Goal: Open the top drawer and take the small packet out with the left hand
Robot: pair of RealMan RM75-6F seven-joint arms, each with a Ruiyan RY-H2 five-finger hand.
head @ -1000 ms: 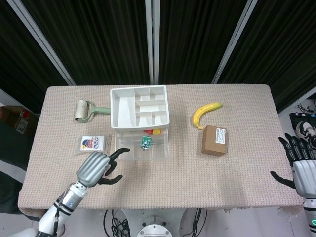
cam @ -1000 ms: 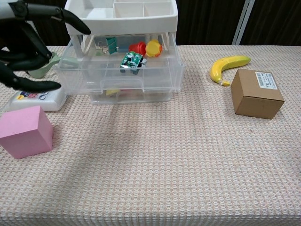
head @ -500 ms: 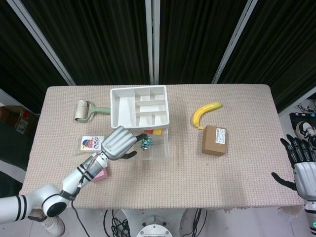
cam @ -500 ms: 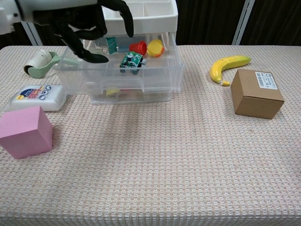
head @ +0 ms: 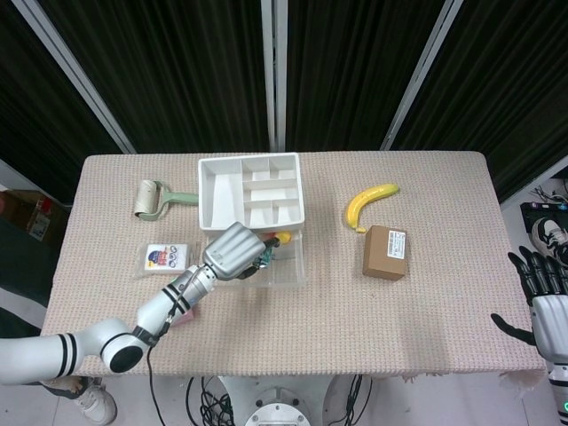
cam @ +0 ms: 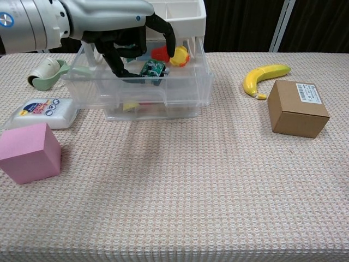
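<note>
Upper right in the chest view, a yellow banana (cam: 263,76) lies just beside a brown cardboard box (cam: 298,108). Far left, a lint roller (cam: 49,72) lies above a white soap packet (cam: 39,113), and a pink block (cam: 29,152) sits below.

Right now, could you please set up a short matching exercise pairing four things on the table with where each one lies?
Things:
1. banana
2. pink block
3. green packet
4. roller

Places:
A. in the open top drawer, under the left hand
B. just behind the brown box
C. at the table's near left edge
D. left of the drawer unit, at the back

Pairs: 1-B, 2-C, 3-A, 4-D
</note>
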